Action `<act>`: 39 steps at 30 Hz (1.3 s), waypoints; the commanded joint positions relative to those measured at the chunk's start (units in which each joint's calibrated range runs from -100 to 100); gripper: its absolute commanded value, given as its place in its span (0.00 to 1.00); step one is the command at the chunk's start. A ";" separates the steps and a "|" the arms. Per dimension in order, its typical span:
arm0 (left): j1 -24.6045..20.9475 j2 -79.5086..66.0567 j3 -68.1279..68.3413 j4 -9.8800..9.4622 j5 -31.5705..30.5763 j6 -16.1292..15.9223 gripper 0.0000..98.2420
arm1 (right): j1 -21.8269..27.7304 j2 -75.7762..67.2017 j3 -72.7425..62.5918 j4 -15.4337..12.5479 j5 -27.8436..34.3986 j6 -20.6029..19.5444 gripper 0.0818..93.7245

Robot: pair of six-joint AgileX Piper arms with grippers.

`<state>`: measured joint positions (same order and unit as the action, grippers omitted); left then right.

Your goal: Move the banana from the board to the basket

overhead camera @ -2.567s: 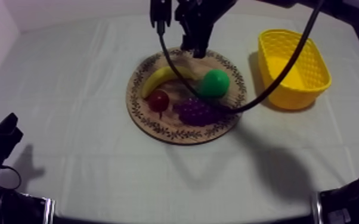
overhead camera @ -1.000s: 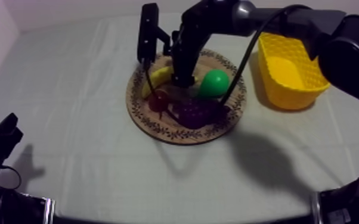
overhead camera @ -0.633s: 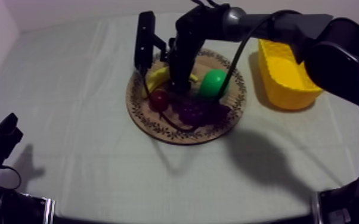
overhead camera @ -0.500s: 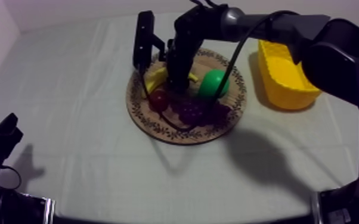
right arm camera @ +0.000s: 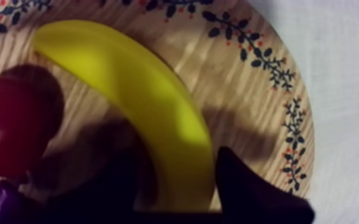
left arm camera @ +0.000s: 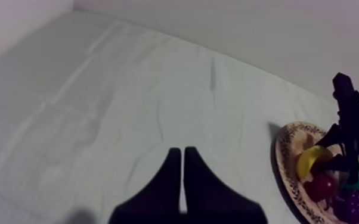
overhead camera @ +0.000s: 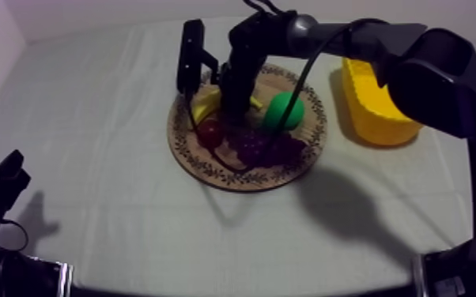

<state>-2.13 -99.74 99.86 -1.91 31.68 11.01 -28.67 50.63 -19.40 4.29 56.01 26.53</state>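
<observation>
1. Left gripper (overhead camera: pixel 0 183): low at the bench's near left edge. In its own wrist view its fingers (left arm camera: pixel 173 179) lie clenched together on nothing, a narrow wedge over bare cloth.
2. Bench (overhead camera: pixel 130 229): covered by a grey-white cloth.
3. Round wooden board (overhead camera: pixel 209 170): patterned rim, at mid-bench, carrying all four toy fruits.
4. Small red fruit (overhead camera: pixel 210 132): on the board's near left part, just beside the banana.
5. Bunch of grapes (overhead camera: pixel 261 146): purple, on the board's near part, just right of the small red fruit.
6. Banana (overhead camera: pixel 205 104): yellow, lying on the board's far left part, not in the basket.
7. Pear (overhead camera: pixel 282 110): green, on the board's right part, behind the grapes.
8. Right gripper (right arm camera: pixel 179 190): down over the board at the banana. Its fingers (right arm camera: pixel 250 187) are spread, one on each side of the banana, not yet clamped on it.
9. Yellow basket (overhead camera: pixel 372 103): at the bench's far right, apart from the board, partly behind the right arm.
</observation>
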 commanded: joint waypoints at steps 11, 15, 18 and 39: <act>0.00 -0.01 0.03 0.03 0.01 0.03 0.00 | 0.48 0.72 -1.91 -0.44 1.54 -0.16 0.22; 0.00 -0.01 0.03 0.03 0.01 0.03 0.00 | 0.49 0.56 -3.22 -0.22 2.07 -1.14 0.21; 0.00 -0.01 0.03 0.03 0.01 0.01 0.00 | 0.47 -0.33 -4.39 -0.06 2.74 -1.88 0.22; 0.00 -0.01 0.03 0.03 0.01 0.00 0.00 | 0.11 -13.11 -6.28 2.43 9.66 -7.53 0.22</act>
<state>-2.13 -99.74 99.86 -1.91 31.68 11.01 -28.58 38.54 -25.84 6.71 65.73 19.71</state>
